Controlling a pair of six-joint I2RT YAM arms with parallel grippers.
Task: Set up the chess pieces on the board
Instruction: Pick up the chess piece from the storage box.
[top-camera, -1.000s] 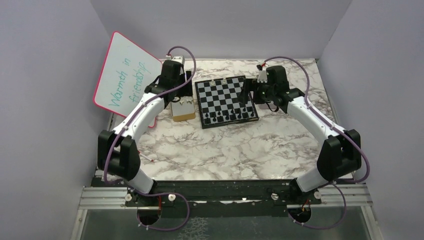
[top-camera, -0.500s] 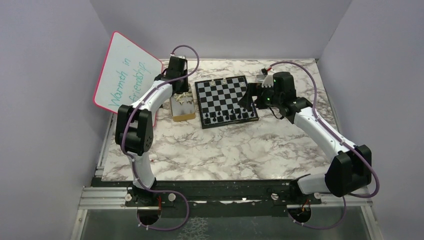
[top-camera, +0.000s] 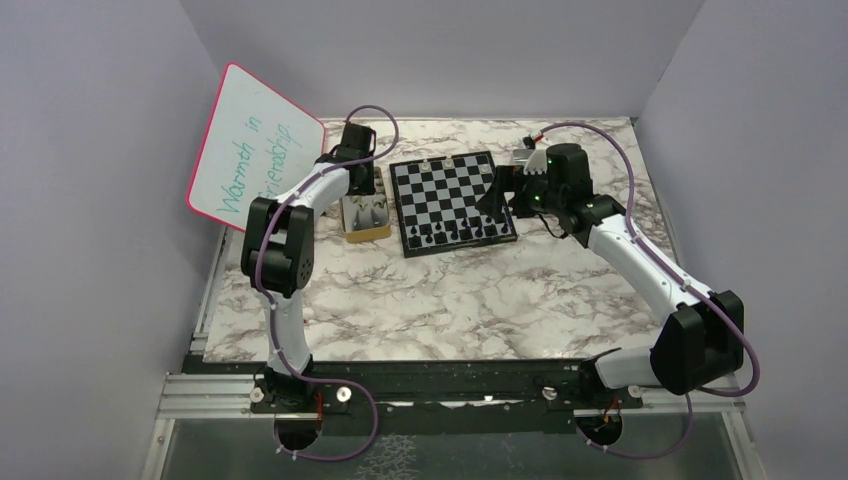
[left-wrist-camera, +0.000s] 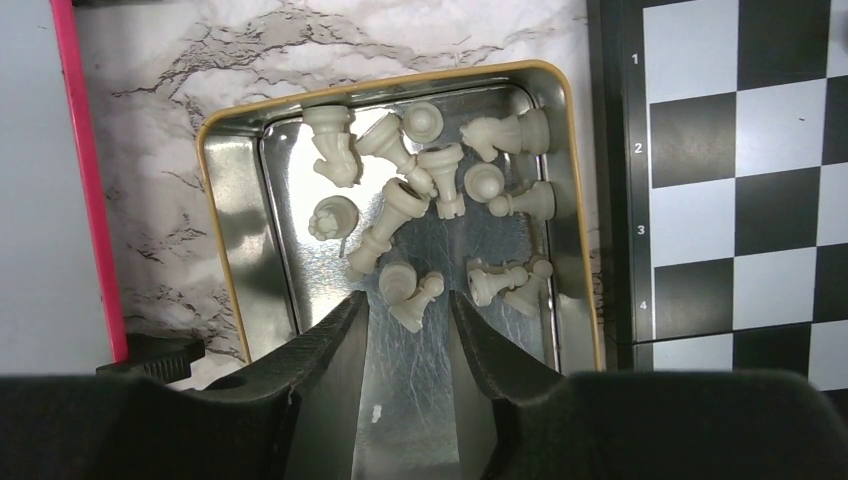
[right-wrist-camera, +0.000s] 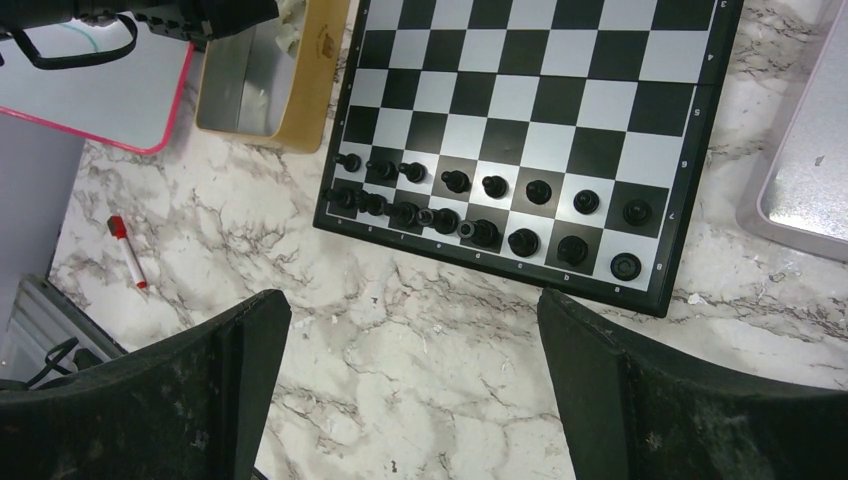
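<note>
Left claw (left-wrist-camera: 408, 300) over pale pieces (left-wrist-camera: 420, 298), not gripping

- Tabletop (top-camera: 450, 300): white slab with grey-brown marble veining.
- Whiteboard (top-camera: 255, 150): white rectangular panel, pink-red rim, rounded corners, teal handwriting "Warmth in friendship". It stands tilted at ten o'clock on the table, against the left wall.
- Tin (left-wrist-camera: 235, 230): shiny rectangular metal box, open, with a mustard-yellow outside and rim. It sits just beside the whiteboard's lower edge.
- Marker pen (right-wrist-camera: 127, 252): small, white barrel, red cap. It lies on the marble at seven o'clock from the tin in the right wrist view.
- Tray (right-wrist-camera: 805, 190): plain silver metal, at one o'clock on the table.
- Walls (top-camera: 440, 50): pale lavender, on three sides.
</note>
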